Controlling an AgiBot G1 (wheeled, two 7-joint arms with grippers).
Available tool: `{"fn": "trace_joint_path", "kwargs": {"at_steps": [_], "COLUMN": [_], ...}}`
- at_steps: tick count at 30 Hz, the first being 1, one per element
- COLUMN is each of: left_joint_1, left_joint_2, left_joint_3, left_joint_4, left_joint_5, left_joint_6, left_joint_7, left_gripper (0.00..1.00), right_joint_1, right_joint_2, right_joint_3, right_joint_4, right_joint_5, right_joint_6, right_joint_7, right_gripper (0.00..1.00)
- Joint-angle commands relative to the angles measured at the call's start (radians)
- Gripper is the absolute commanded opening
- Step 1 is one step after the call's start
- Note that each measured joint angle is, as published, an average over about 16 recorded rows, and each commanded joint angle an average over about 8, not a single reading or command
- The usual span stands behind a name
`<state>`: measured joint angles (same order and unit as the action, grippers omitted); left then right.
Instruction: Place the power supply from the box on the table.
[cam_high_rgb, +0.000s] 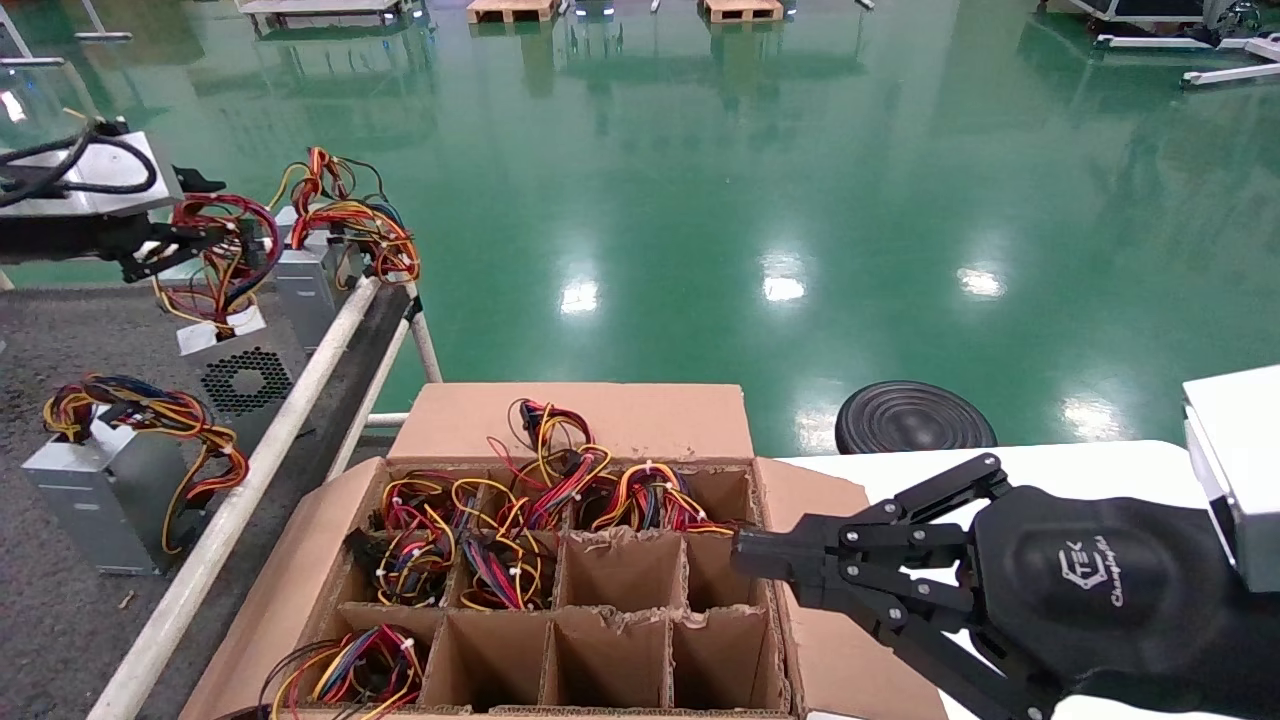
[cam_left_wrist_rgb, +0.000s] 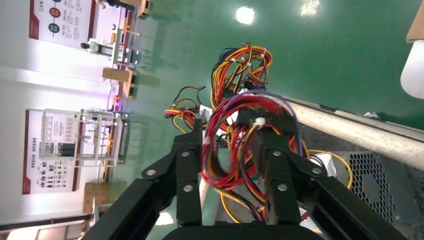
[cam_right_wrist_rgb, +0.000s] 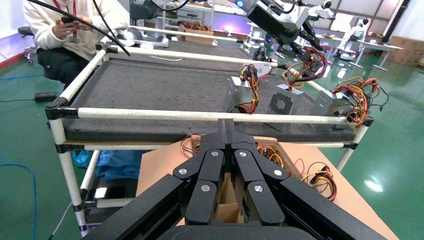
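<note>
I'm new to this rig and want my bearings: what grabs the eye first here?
First, the left tool, over the table, opening around the wire bundle of the power supply, which stands by the table's rail. Next, the box in front, several of its cells stuffed with coloured wires. The right tool is shut at the box's right edge.

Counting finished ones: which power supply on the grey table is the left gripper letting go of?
The middle power supply, fan grille facing the camera. The left gripper is opening to let go of its red wire loop; the units on either side sit untouched.
</note>
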<state>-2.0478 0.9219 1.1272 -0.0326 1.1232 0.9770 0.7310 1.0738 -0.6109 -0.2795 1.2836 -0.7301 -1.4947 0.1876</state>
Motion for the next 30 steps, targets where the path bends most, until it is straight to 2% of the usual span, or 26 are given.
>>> {"fn": "trace_joint_path", "kwargs": {"at_steps": [1, 30], "left_joint_1": [-0.001, -0.023], "left_joint_2": [-0.001, 0.018], "left_joint_3": [0.0, -0.027], "left_joint_4": [0.001, -0.031], "left_joint_5": [0.0, -0.033], "left_joint_6": [0.005, 0.072], "left_joint_7": [-0.005, -0.043], "left_gripper": [1.0, 1.0], "right_joint_1": [0.0, 0.0], "right_joint_2": [0.0, 0.0], "right_joint_3": [0.0, 0.0], "right_joint_4": [0.0, 0.0], "right_joint_5": [0.0, 0.0], "right_joint_6": [0.0, 0.0], "right_joint_7": [0.0, 0.0], "right_gripper": [0.0, 0.0]}}
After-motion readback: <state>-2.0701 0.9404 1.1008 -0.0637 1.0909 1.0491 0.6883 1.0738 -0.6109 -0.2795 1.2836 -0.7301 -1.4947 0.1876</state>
